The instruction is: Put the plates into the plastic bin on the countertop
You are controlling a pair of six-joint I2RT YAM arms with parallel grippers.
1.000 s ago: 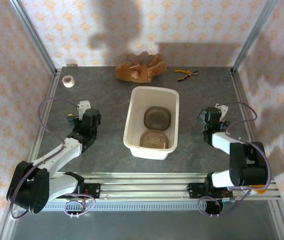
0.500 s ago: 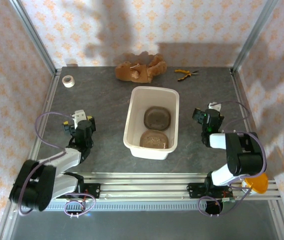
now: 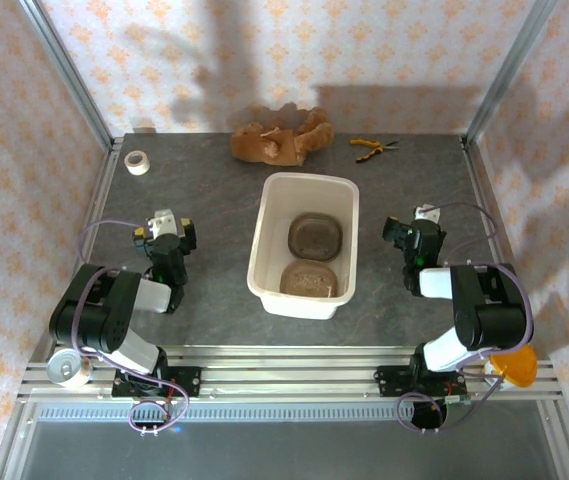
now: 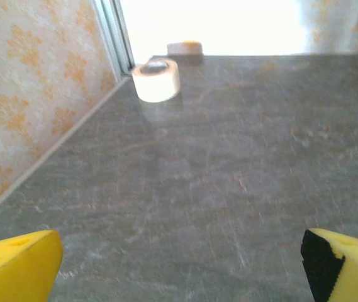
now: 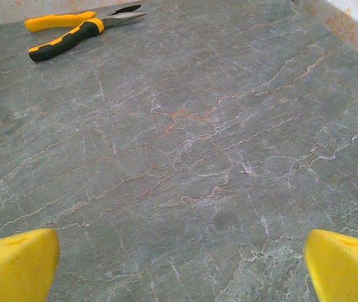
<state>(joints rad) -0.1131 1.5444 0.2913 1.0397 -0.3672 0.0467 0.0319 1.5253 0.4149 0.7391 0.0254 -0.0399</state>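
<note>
Two brown-tinted transparent plates lie inside the white plastic bin [image 3: 266, 255], one [image 3: 315, 236] toward the far end and one [image 3: 309, 279] toward the near end. The bin stands in the middle of the dark grey countertop [image 3: 214, 200]. My left gripper [image 3: 164, 228] is left of the bin; its yellow fingertips [image 4: 18, 267] stand wide apart over bare stone, so it is open and empty. My right gripper [image 3: 411, 236] is right of the bin, its yellow fingertips [image 5: 15, 264] also far apart over bare countertop, holding nothing.
A white tape roll [image 3: 137, 162] [image 4: 156, 79] sits at the far left corner. Yellow-handled pliers [image 3: 372, 147] [image 5: 78, 28] lie at the far right. A brown plush toy [image 3: 281, 137] rests behind the bin. Aluminium rails edge the countertop.
Both grippers have moved only a little. The left arm folded in behind its gripper, which stayed left of the bin. The plates and bin have stayed put.
</note>
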